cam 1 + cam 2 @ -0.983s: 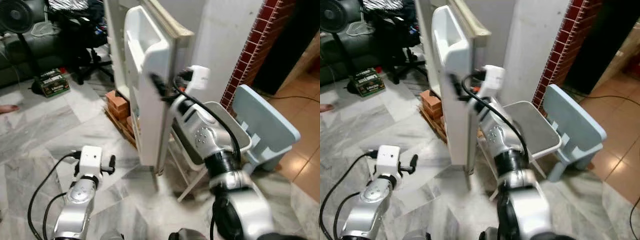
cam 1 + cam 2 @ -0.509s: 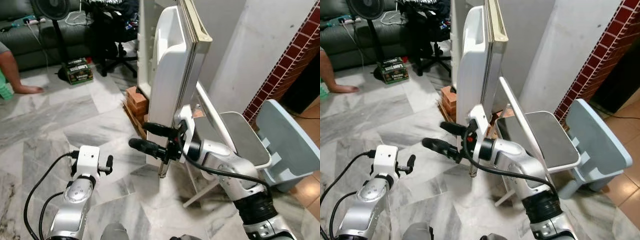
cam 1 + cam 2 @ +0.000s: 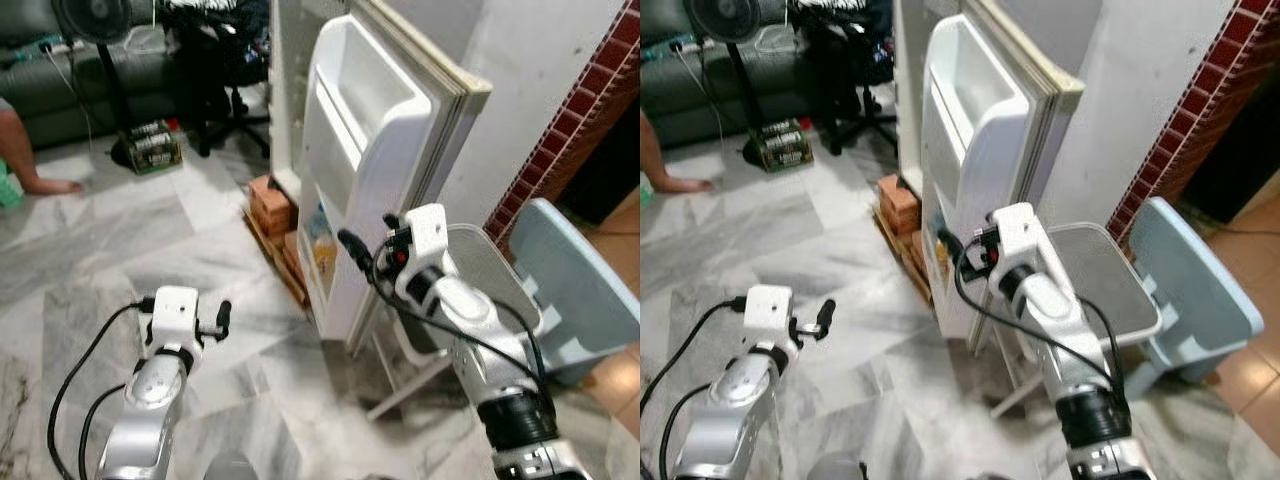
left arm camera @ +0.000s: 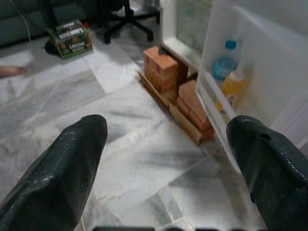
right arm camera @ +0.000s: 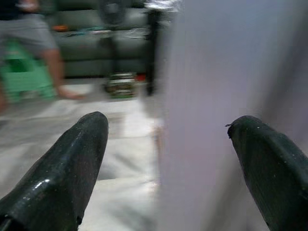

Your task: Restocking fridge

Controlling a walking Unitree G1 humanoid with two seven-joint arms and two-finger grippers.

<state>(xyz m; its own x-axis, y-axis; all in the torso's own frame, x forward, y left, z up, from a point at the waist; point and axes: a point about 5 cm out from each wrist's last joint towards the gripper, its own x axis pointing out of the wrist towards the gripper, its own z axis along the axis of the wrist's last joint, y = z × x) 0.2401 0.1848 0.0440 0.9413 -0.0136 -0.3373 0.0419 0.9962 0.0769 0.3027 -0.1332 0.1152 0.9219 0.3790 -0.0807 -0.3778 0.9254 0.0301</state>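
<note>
Standing open with two bottles (image 4: 226, 72) already on its lower shelf, the fridge door (image 3: 375, 180) has the right gripper (image 3: 352, 243) at its edge, jaws spread and empty, so restocking seems hardly begun, while the left gripper (image 3: 222, 315) hangs open above the floor (image 3: 120, 240).

Fridge door (image 3: 375, 170) swung wider, inner shelves now facing camera instead of edge-on. Right gripper (image 3: 350, 245) pulled back from 9 o'clock of door edge, now at door's lower inner face, fingers spread. Camera shifted too.
</note>
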